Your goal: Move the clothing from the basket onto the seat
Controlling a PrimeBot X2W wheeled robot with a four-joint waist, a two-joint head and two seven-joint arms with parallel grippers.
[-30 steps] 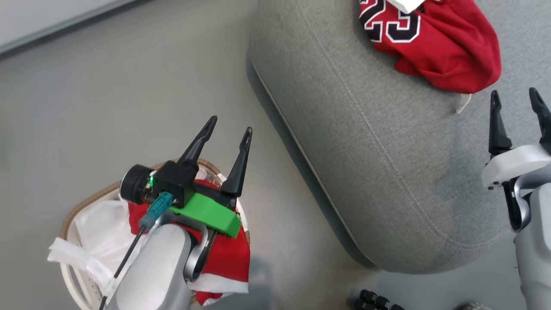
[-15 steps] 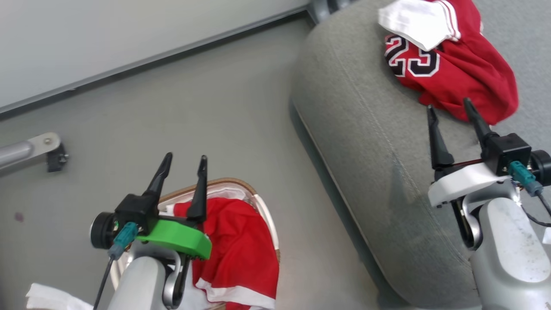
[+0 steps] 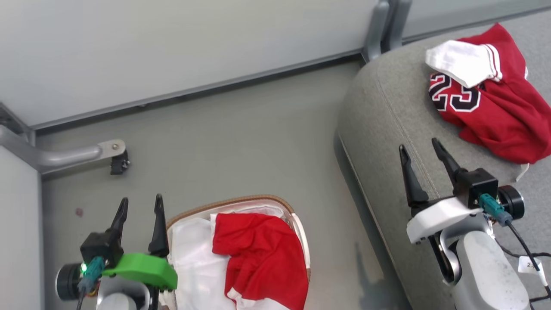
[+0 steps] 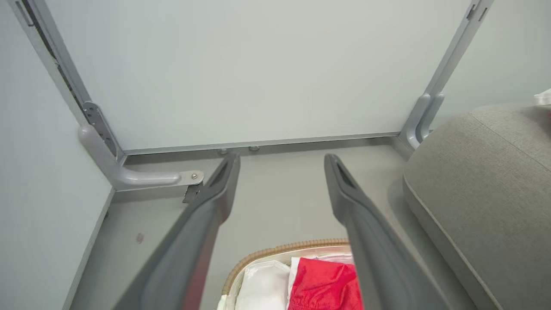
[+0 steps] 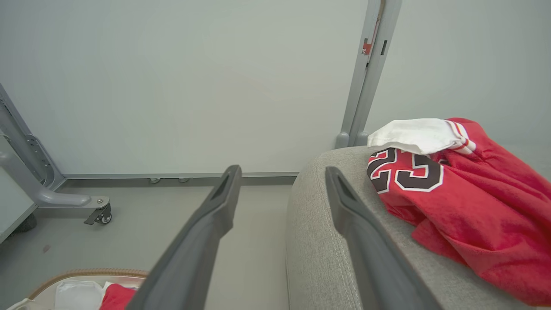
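Note:
One red garment [image 3: 262, 258] lies crumpled in the basket [image 3: 232, 202] at the bottom of the head view, on its white liner [image 3: 193, 262]; it also shows as the red garment [image 4: 325, 286] and red garment [image 5: 114, 297]. A second red garment with a black "23" [image 3: 495, 112] [image 5: 465, 202] rests on the grey seat [image 3: 387, 129] [image 5: 318, 241] at the right. My left gripper [image 3: 141, 209] [image 4: 280, 160] hangs open and empty just left of the basket. Above the seat's near left edge my right gripper [image 3: 419, 148] [image 5: 282, 172] is open, empty, short of the "23" garment.
A pale wall panel [image 3: 172, 51] runs along the back, with a grey post [image 3: 381, 26] by the seat's far corner. A grey bracket leg with a caster [image 3: 116, 157] juts out at the left. Bare grey floor [image 3: 241, 146] lies between basket and seat.
The head camera has swung up and left, so the whole scene has shifted right and down. My left gripper now sits beside the basket instead of over the garment. Both grippers stay open.

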